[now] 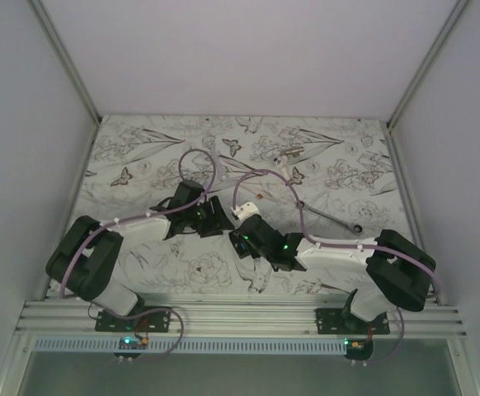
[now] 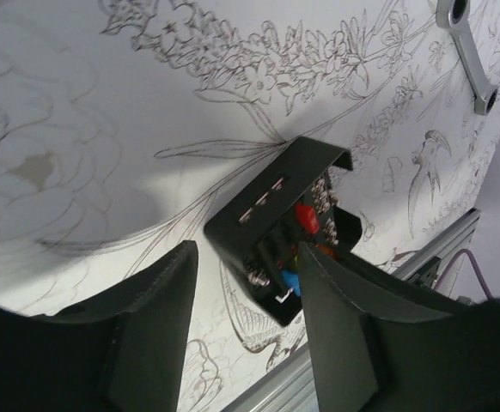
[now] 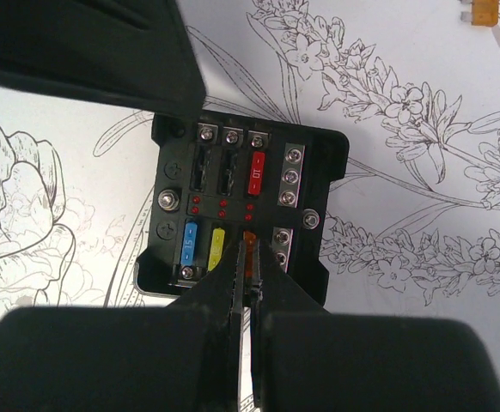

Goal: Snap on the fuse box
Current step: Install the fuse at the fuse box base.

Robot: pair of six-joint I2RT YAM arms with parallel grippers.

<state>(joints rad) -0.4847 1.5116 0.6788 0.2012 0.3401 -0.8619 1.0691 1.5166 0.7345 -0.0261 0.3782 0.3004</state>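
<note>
The black fuse box [image 3: 224, 210] lies face up on the flower-printed table, with blue, yellow and red fuses in its slots. My right gripper [image 3: 252, 253] is shut on a small orange fuse [image 3: 250, 239], held at the slot beside the yellow fuse. In the left wrist view the fuse box [image 2: 259, 206] sits just past my left gripper [image 2: 248, 253]. That gripper's jaws stand apart, the right finger [image 2: 340, 318] close against the box and the left finger [image 2: 151, 326] clear of it. From above, both grippers [image 1: 214, 216] [image 1: 242, 239] meet at mid-table and partly hide the box.
A silver wrench [image 1: 332, 218] lies to the right of the grippers, also seen as the wrench [image 2: 469, 51] at the top right. A loose orange fuse [image 3: 482, 10] lies farther off. Small parts [image 1: 289, 153] rest near the back. The metal rail [image 2: 353, 343] marks the table's near edge.
</note>
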